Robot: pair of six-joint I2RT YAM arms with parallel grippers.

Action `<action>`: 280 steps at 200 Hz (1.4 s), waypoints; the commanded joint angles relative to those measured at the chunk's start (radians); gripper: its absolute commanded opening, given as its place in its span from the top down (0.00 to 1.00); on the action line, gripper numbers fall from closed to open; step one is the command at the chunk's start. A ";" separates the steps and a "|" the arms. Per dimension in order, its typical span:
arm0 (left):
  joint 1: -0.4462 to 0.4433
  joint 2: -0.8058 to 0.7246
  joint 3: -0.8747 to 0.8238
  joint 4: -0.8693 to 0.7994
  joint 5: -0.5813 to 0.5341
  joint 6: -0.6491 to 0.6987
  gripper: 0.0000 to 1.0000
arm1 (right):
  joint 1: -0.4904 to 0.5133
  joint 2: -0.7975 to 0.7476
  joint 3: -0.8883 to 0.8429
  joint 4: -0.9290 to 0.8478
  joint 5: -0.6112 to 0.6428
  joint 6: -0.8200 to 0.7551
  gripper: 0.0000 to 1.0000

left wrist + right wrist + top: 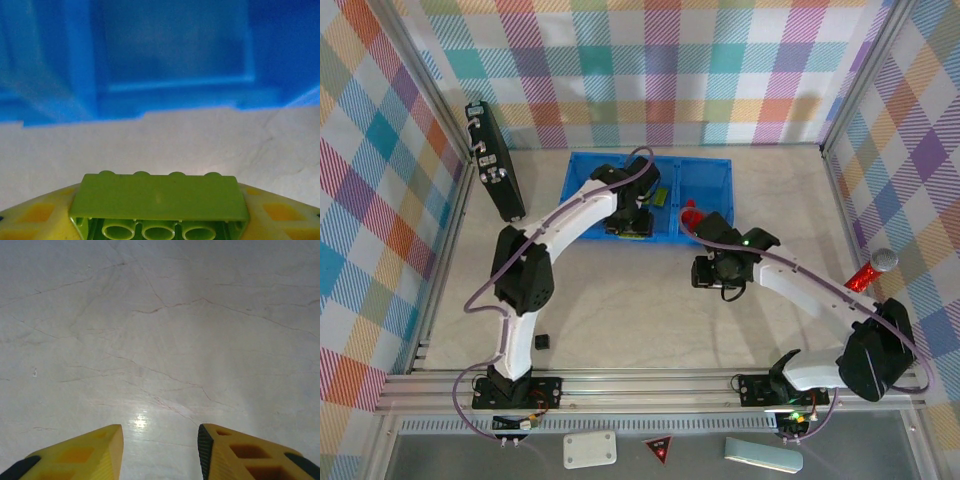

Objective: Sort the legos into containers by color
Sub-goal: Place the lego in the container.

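Observation:
My left gripper (pixel 159 222) is shut on a lime-green lego (pixel 159 202), held crosswise with its studs facing away and its hollow underside toward the camera. It hovers over the table just short of the blue tray of containers (pixel 170 65). From above, the left gripper (pixel 628 228) sits at the front wall of the containers (pixel 582 175). Inside them lie another green lego (pixel 660 197) and a red lego (pixel 690 212). My right gripper (pixel 160 440) is open over bare table, nothing between its fingers; from above it (pixel 705 272) hangs right of centre, in front of the tray. A black lego (pixel 542 341) lies near the left arm's base.
A black rectangular case (pixel 495 160) leans along the left wall. A red and silver cylinder (pixel 873 268) stands by the right wall. Checkered walls close in the table on three sides.

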 commanded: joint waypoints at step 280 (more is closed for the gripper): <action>0.049 0.428 0.372 0.247 -0.046 0.025 0.43 | 0.006 -0.131 -0.065 -0.101 0.066 0.077 0.54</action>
